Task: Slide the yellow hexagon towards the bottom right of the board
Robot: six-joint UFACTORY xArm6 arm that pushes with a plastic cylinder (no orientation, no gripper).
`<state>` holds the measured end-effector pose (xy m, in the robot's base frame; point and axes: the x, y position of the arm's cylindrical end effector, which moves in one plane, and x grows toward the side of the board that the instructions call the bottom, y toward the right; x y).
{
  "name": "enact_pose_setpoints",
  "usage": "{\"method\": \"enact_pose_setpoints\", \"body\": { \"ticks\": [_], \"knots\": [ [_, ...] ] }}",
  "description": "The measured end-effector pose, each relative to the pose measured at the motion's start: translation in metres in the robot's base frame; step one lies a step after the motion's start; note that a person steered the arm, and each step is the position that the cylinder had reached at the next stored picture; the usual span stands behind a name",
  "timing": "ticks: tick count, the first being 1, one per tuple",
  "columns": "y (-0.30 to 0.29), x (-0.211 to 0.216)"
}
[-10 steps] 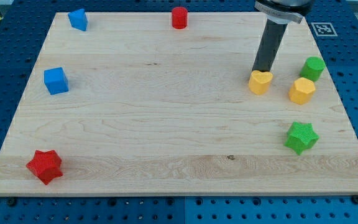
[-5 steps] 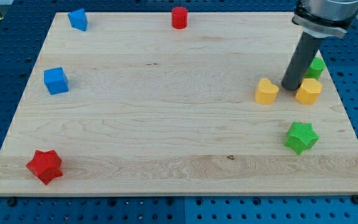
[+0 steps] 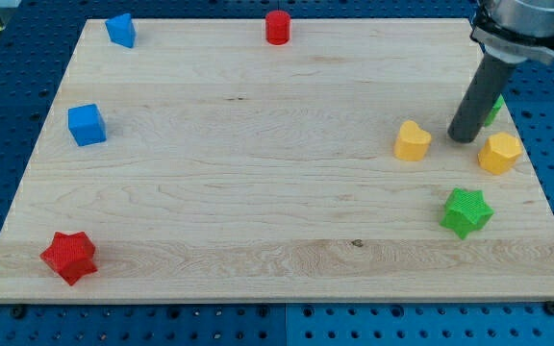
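Observation:
The yellow hexagon [image 3: 499, 153] lies near the board's right edge, a little above the green star [image 3: 466, 211]. My tip [image 3: 463, 139] rests on the board just to the upper left of the hexagon, close to it or touching it. A yellow heart-shaped block [image 3: 412, 140] lies to the left of my tip. The rod partly hides a green block [image 3: 494, 106] behind it.
A red cylinder [image 3: 277, 27] and a blue block [image 3: 120, 29] sit near the top edge. A blue cube [image 3: 86, 124] is at the left, a red star [image 3: 69, 257] at the bottom left. The board's right edge [image 3: 537, 173] runs close beside the hexagon.
My tip moved right from the yellow heart to the hexagon. The hexagon slid right and slightly down. The heart shifted a little right at first, then stayed put.

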<state>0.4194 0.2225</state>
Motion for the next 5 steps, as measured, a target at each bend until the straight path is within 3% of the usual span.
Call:
{"method": "enact_pose_setpoints", "body": {
  "ticks": [5],
  "knots": [
    [0.053,0.028]
  ]
}}
